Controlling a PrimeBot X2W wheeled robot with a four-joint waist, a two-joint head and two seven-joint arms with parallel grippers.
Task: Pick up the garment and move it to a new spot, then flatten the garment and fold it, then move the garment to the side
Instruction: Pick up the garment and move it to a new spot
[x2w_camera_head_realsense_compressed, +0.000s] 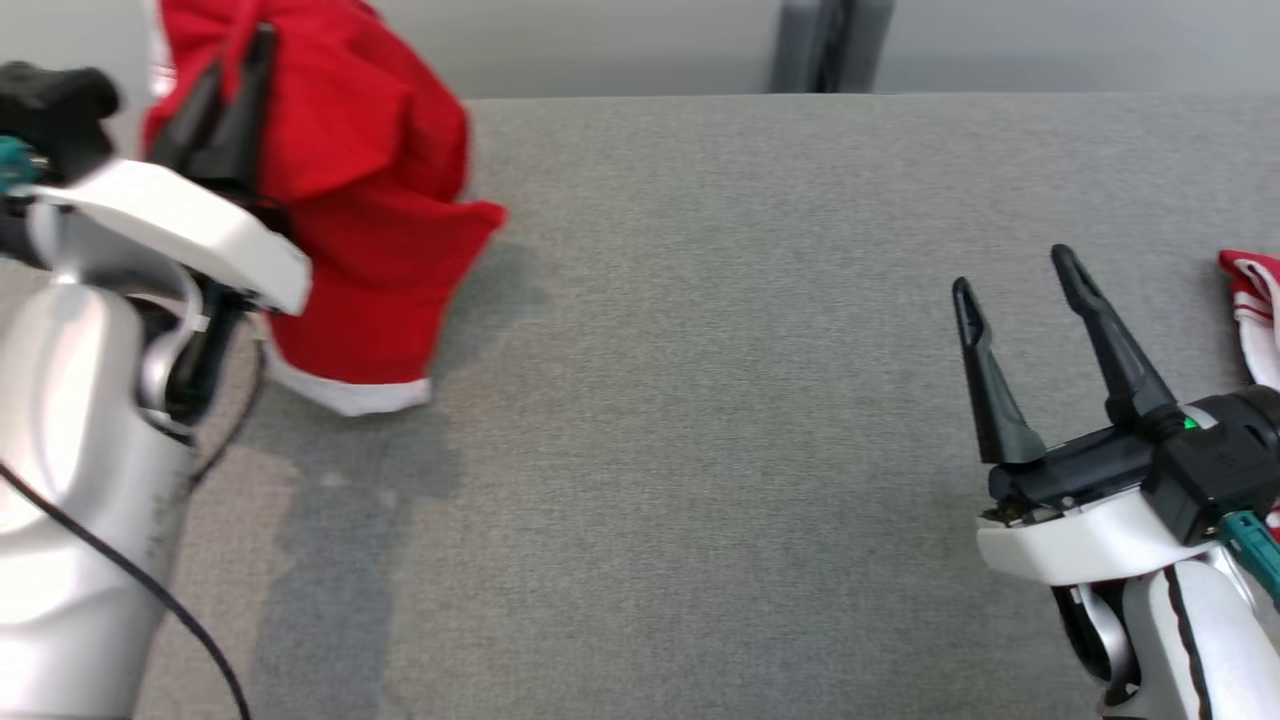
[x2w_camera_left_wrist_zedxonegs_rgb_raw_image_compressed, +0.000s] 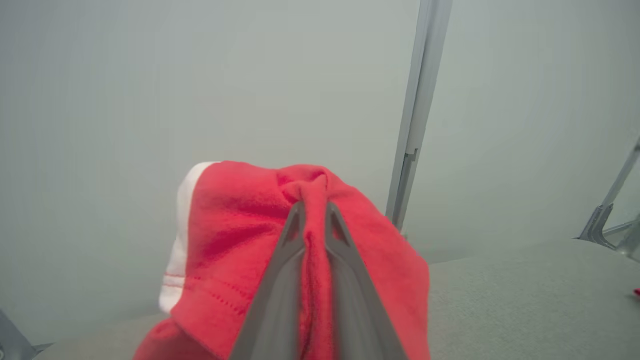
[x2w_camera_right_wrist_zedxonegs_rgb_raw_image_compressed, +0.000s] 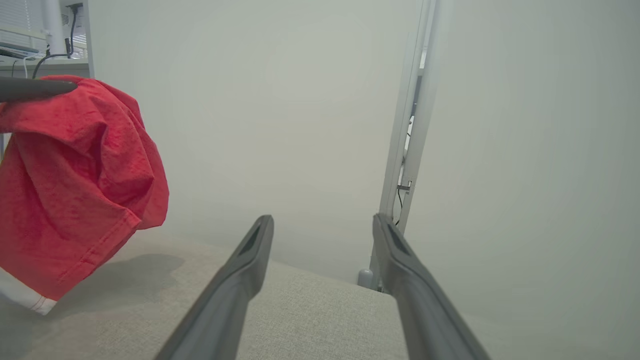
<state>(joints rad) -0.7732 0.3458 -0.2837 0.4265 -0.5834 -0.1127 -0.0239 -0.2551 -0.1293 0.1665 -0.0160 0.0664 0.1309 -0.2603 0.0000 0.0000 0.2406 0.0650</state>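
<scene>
1. Two pale arms frame the near edge of the head view. The left forearm (x2w_camera_head_realsense_compressed: 70, 480), with a thin black cable (x2w_camera_head_realsense_compressed: 150, 590) running across it, rises at the lower left.
2. At the lower right, the right pincer (x2w_camera_head_realsense_compressed: 1010, 268) hovers above the grey desk (x2w_camera_head_realsense_compressed: 750, 400). Its fingers stand wide apart with nothing between them. Its own wrist view shows the same gap (x2w_camera_right_wrist_zedxonegs_rgb_raw_image_compressed: 322, 219) over bare desk fabric (x2w_camera_right_wrist_zedxonegs_rgb_raw_image_compressed: 310, 310).
3. Just beside that pincer, at the right edge of the head view, lies a red-and-white cloth (x2w_camera_head_realsense_compressed: 1255, 300), cut off by the frame.
4. A soft shadow (x2w_camera_head_realsense_compressed: 340, 520) darkens the desk on the left side.
5. Above that shadow hangs the garment (x2w_camera_head_realsense_compressed: 370, 200), red with a white hem, bunched and drooping over the far left part of the desk. The right wrist view shows it at the left (x2w_camera_right_wrist_zedxonegs_rgb_raw_image_compressed: 75, 175), its white hem low near the desk. I cannot tell whether it touches.
6. Raised at the top of the bunch, the left pincer (x2w_camera_head_realsense_compressed: 240, 50) is clamped tight on a pinch of red fabric. In its wrist view the two fingers (x2w_camera_left_wrist_zedxonegs_rgb_raw_image_compressed: 312, 207) squeeze a ridge of the garment (x2w_camera_left_wrist_zedxonegs_rgb_raw_image_compressed: 235, 240), which drapes down on both sides.
7. Beyond the far edge of the desk, a grey post (x2w_camera_head_realsense_compressed: 830, 45) stands upright against a pale wall (x2w_camera_right_wrist_zedxonegs_rgb_raw_image_compressed: 280, 100).
</scene>
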